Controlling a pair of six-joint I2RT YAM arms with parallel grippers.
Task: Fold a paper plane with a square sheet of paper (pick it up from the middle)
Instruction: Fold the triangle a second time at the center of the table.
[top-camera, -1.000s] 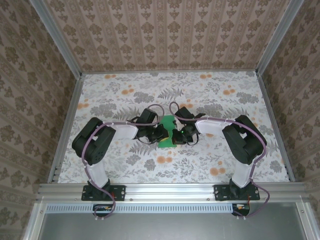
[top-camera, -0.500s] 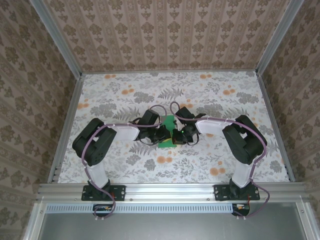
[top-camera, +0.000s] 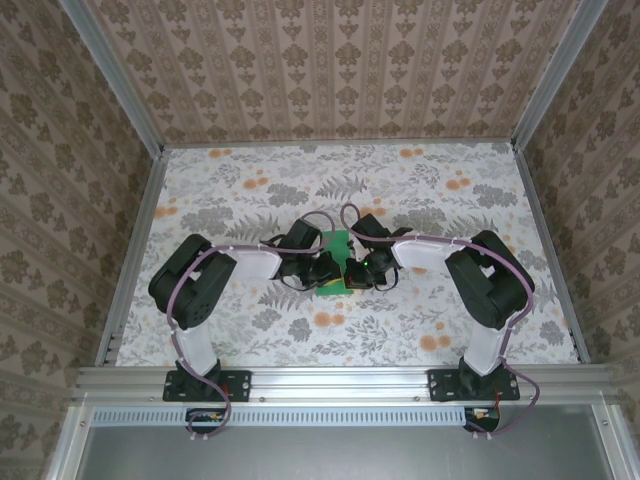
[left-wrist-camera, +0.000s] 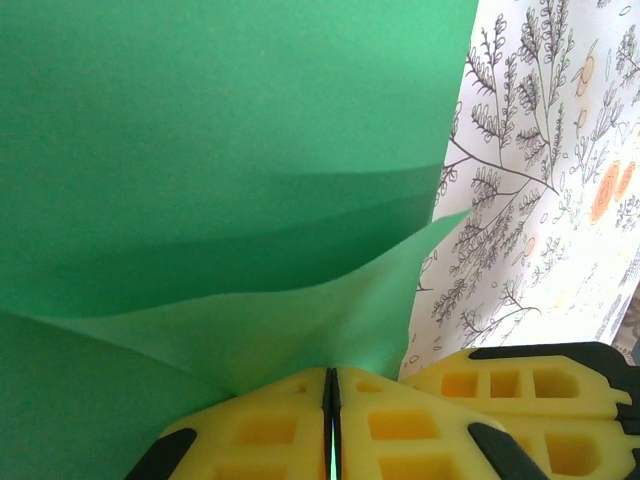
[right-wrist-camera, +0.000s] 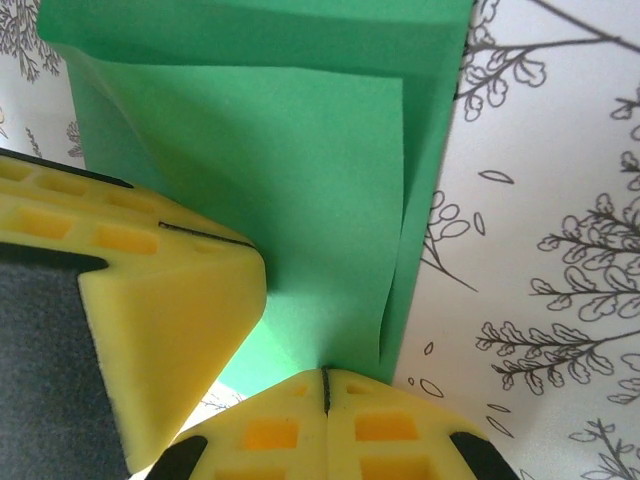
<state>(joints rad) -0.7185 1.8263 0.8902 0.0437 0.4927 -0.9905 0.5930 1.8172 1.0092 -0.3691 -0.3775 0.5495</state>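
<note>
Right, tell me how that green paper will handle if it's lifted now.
Probably floppy: the green paper curves in soft waves away from the left gripper pinching it. Likely very light, being a thin sheet. It may crease easily where the right gripper clamps its folded layers.

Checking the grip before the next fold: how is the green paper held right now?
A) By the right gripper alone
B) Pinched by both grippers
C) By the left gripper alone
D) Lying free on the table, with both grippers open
B: in both wrist views the yellow jaws are pressed together with the green paper sheet running into their seam, on the left gripper and the right gripper alike.
</note>
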